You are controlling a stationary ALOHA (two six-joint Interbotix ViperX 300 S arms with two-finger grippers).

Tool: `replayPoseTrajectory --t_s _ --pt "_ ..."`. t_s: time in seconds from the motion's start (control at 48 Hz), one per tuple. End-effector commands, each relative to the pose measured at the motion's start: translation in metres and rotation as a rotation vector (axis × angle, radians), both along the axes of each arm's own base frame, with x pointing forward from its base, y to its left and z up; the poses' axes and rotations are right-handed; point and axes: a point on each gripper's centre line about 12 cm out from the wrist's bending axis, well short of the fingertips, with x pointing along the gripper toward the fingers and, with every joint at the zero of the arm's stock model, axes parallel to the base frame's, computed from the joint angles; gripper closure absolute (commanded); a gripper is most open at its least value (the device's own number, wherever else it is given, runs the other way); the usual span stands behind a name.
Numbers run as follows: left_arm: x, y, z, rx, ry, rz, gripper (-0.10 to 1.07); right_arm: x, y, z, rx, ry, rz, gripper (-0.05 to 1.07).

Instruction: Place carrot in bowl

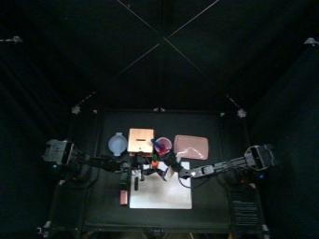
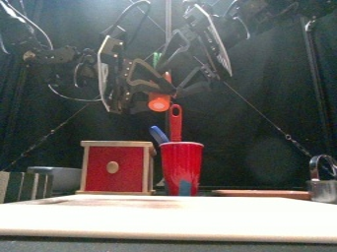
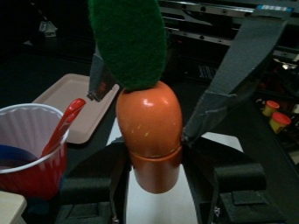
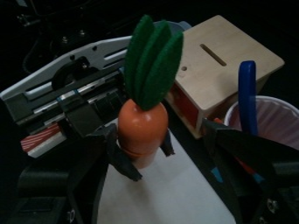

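Left wrist view: toy carrot [image 3: 149,131], orange body with a green felt top, fills the centre of the frame; the left gripper [image 3: 149,112] has its jaws clamped on the carrot's sides, held clear of the table. Right wrist view: same carrot [image 4: 142,129] at frame centre, upright, leaves up; the right gripper [image 4: 163,162] has its jaws spread wide around the lower end, not visibly pressing; the left gripper's black fingers [image 4: 98,131] pinch it from the left of that frame.

Front view: carrot [image 2: 160,102] hangs in the upper middle of the frame, between the two arms, well above the red cup [image 2: 180,167]; a red wooden box [image 2: 118,165] sits lower left of the cup.

Top view: white sheet [image 1: 163,193] at lower centre of the table; a pinkish tray [image 1: 191,146] to centre right; a wooden box [image 1: 141,140] and a small pale dish [image 1: 117,143] to centre left; whether that dish is the bowl cannot be told at this scale.

Judgement: looks like a mid-air handover, carrot not yet at any bowl. Risks: left jaws releasing before they reach the bowl, so the carrot drops onto the sheet; a grip on the tapered, smooth end could slip or tilt it; the two grippers sit close and could knock together.
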Motion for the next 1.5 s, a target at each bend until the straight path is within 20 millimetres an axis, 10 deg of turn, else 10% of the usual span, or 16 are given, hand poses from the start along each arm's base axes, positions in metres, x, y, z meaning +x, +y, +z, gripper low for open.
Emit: replayPoseTrajectory --t_s 0.0,0.812,1.479 --pt "-0.003 0.001 0.013 0.003 -0.043 0.002 0.44 -0.01 0.001 0.024 -0.004 -0.061 0.005 -0.02" --pt "-0.159 0.074 0.007 -0.032 -0.045 0.318 0.44 -0.047 0.002 0.004 -0.012 0.0 -0.055 -0.02" --pt "-0.199 0.104 -0.043 -0.184 0.285 0.509 0.41 -0.045 0.0 -0.001 -0.002 0.013 -0.071 -0.01"
